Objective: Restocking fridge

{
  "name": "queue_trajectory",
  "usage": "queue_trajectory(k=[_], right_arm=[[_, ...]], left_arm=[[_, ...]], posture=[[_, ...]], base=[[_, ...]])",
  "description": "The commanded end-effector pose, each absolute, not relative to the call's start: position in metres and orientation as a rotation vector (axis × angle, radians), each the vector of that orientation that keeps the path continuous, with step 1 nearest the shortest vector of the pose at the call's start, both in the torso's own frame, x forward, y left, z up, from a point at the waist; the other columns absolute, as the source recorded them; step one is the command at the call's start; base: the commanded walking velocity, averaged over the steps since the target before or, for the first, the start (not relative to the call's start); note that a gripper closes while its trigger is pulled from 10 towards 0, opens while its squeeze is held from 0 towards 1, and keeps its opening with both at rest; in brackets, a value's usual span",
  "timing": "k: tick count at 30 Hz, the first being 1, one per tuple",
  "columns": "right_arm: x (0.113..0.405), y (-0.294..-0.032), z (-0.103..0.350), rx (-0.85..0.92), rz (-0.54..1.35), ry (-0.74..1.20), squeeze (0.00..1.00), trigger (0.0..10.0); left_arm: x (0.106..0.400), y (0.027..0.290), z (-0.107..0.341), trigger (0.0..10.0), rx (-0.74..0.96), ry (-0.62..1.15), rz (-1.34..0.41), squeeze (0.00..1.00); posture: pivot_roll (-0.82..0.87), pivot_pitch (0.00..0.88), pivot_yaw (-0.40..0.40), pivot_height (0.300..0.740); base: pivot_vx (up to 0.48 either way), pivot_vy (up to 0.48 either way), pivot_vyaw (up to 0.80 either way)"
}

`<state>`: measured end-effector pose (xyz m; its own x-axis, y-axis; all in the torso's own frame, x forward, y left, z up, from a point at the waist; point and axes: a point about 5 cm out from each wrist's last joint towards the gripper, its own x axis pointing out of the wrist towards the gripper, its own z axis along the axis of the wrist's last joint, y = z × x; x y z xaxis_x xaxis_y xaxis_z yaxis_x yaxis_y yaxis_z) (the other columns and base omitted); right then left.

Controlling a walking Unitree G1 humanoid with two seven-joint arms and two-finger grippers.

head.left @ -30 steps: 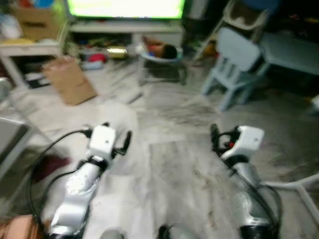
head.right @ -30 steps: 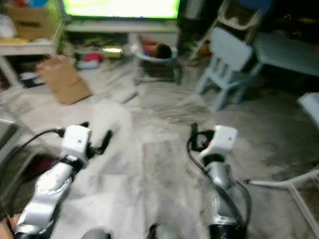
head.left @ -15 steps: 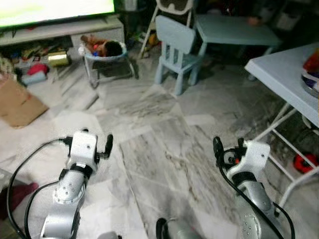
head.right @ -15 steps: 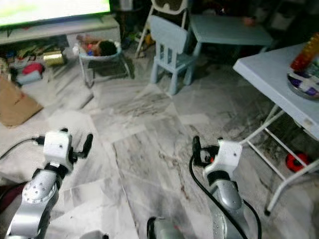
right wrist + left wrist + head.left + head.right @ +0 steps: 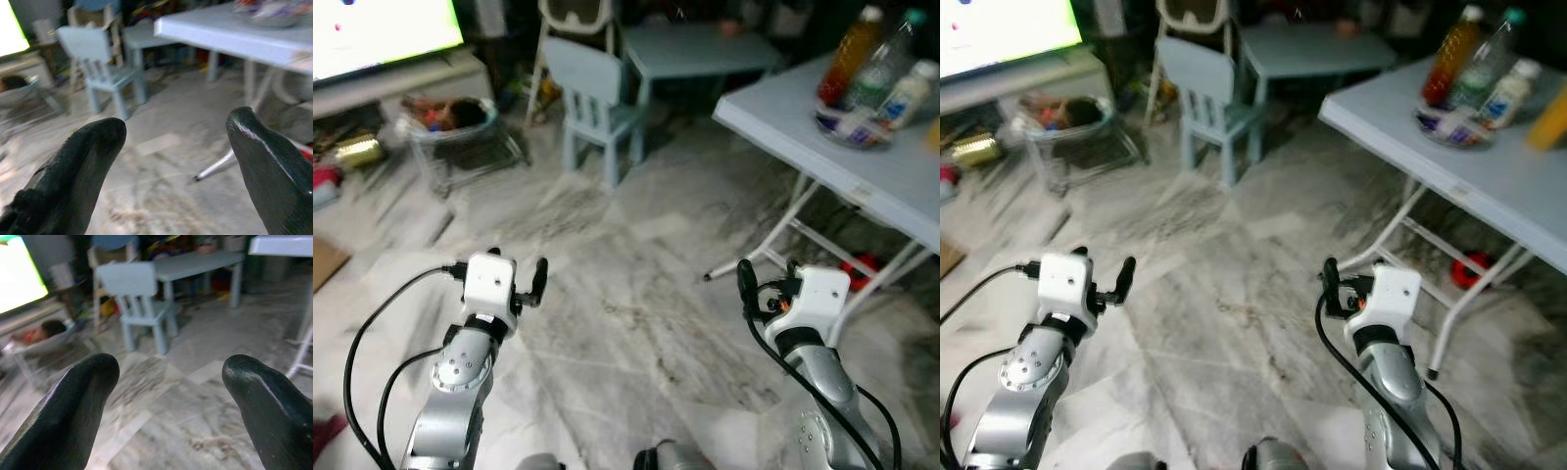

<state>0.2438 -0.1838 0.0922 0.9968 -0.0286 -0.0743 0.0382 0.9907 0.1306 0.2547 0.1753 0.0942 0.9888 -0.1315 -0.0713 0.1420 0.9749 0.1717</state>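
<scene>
Left claw [image 5: 166, 396], right claw [image 5: 173, 161] both spread, empty, above floor; three bottles [image 5: 876, 59] on folding table [image 5: 891, 176].

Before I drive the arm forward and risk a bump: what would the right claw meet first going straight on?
Probably the white folding table's top edge, ahead of the open right claw. Depth is unclear; only bare marble floor lies between.

Folding table [image 5: 891, 176] ahead-right of right gripper [image 5: 766, 284]: orange-drink bottle [image 5: 850, 41], clear bottle [image 5: 883, 61], white bottle [image 5: 911, 90] clustered on it. Marble floor [image 5: 636, 294] beneath both grippers; blue chair [image 5: 592, 93] stands ahead.
</scene>
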Motion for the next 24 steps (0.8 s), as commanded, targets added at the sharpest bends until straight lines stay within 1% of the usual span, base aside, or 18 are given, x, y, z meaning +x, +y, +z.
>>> queue_trajectory(k=[1, 3, 7, 9, 14, 20, 21, 24], right_arm=[[0.245, -0.182, 0.094, 0.142, -0.036, 0.072, 0.0, 10.0], [0.245, -0.182, 0.094, 0.144, -0.038, 0.07, 0.0, 10.0], [0.25, -0.179, 0.098, 0.149, -0.032, 0.06, 0.0, 10.0], [0.25, -0.178, 0.099, 0.153, -0.031, 0.058, 0.0, 10.0], [0.25, -0.177, 0.098, 0.151, -0.029, 0.061, 0.0, 10.0], [0.256, -0.178, 0.105, 0.139, -0.021, 0.045, 0.0, 10.0], [0.258, -0.177, 0.106, 0.14, -0.018, 0.042, 0.0, 10.0], [0.261, -0.176, 0.11, 0.136, -0.013, 0.031, 0.0, 10.0]], left_arm=[[0.256, 0.176, 0.096, 10.0, 0.177, 0.053, -0.135, 0.0], [0.256, 0.175, 0.096, 10.0, 0.176, 0.052, -0.137, 0.0], [0.259, 0.172, 0.101, 10.0, 0.17, 0.032, -0.137, 0.0], [0.258, 0.172, 0.101, 10.0, 0.169, 0.031, -0.135, 0.0], [0.257, 0.172, 0.1, 10.0, 0.168, 0.033, -0.14, 0.0], [0.265, 0.168, 0.114, 10.0, 0.177, -0.011, -0.148, 0.0], [0.264, 0.169, 0.117, 10.0, 0.192, -0.025, -0.156, 0.0], [0.262, 0.168, 0.112, 10.0, 0.178, -0.017, -0.141, 0.0]], posture=[[0.03, 0.07, -0.038, 0.74], [0.03, 0.073, -0.039, 0.74], [0.03, 0.089, -0.039, 0.74], [0.03, 0.091, -0.038, 0.74], [0.03, 0.092, -0.039, 0.74], [0.05, 0.125, -0.042, 0.74], [0.05, 0.143, -0.047, 0.74], [0.0, 0.142, -0.041, 0.74]], base=[[0.274, 0.0, -0.73], [0.277, 0.0, -0.72], [0.282, 0.0, -0.33], [0.319, 0.0, -0.8], [0.34, 0.331, -0.71], [0.327, 0.351, 0.0], [0.304, 0.371, 0.0], [0.303, 0.373, 0.0]])
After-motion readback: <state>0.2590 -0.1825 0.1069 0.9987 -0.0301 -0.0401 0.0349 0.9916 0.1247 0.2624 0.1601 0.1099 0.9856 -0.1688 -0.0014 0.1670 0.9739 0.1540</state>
